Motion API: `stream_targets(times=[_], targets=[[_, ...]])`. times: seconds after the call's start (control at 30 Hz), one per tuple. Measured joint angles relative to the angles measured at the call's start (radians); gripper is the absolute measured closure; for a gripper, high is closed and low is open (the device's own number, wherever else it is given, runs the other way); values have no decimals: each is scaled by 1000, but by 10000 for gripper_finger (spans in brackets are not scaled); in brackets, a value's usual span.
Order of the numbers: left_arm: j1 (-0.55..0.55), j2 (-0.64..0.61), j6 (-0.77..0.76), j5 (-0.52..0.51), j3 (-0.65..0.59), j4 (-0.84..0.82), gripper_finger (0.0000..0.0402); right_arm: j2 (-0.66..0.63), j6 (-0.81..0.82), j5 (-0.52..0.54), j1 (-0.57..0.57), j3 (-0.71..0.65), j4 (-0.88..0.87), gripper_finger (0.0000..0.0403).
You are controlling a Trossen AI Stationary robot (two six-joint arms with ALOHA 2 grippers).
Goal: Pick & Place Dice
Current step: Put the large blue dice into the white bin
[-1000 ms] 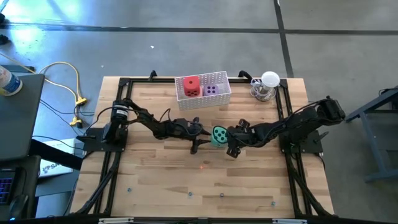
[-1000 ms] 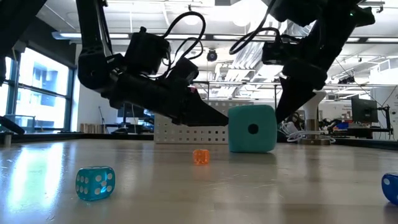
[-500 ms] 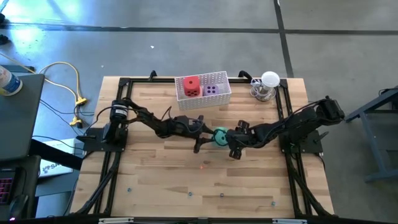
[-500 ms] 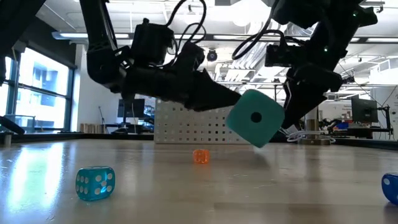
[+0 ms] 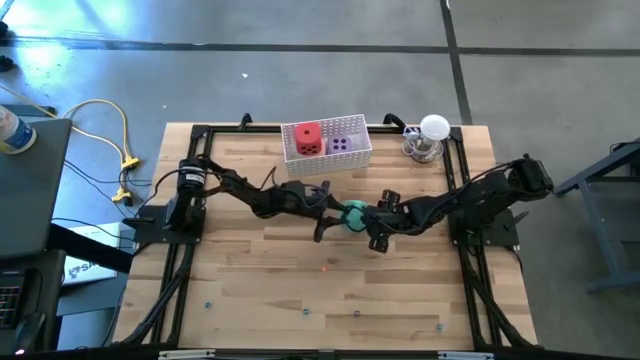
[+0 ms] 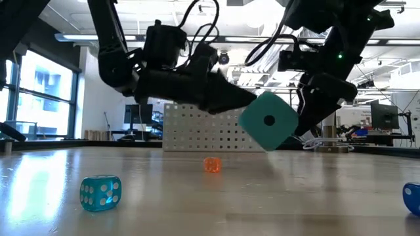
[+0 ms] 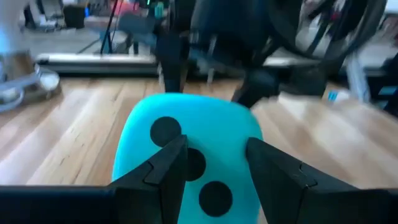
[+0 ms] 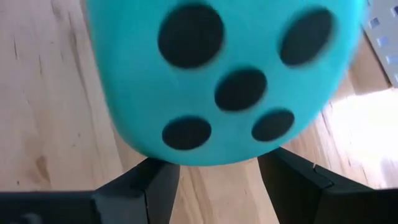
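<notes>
The teal-green die with dark pips hangs tilted above the table's middle, between my two grippers; it also shows in the low view. My left gripper is shut on it from the table's left. My right gripper is open close by the die's right side, and in its wrist view its fingers stand apart under the die; I cannot tell if they touch it. The red die and purple die lie in a white basket. The pink die is out of view. My left gripper pinches the teal die between its two fingers on the side that faces the table's left, over the three-pip face. The fingers come nearly level from the left, slanting a little down. The die is lifted clear of the table and tipped onto a corner.
The white perforated basket stands at the table's far edge. A white round-topped object stands at the far right corner. Small dice lie near the front: a clear blue one, an orange one, and a blue one at the right edge.
My left gripper has moved toward the right onto the teal die, taken hold and risen. The die, which stood flat on the table, is now lifted clear and tipped onto a corner. My right gripper has stayed beside it.
</notes>
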Motion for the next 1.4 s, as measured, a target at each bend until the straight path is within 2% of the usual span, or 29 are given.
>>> stream_targets(times=[0.27, 1.03, 1.4], targets=[[27, -4, -46, 79, 54, 8, 238, 0, -43, -4, -43, 0, 141, 195], [39, -3, -61, 94, 55, -49, 238, 0, -191, 26, -57, 0, 148, 195], [36, -1, -62, 104, 53, -72, 239, 0, -236, -55, -58, 0, 141, 195]])
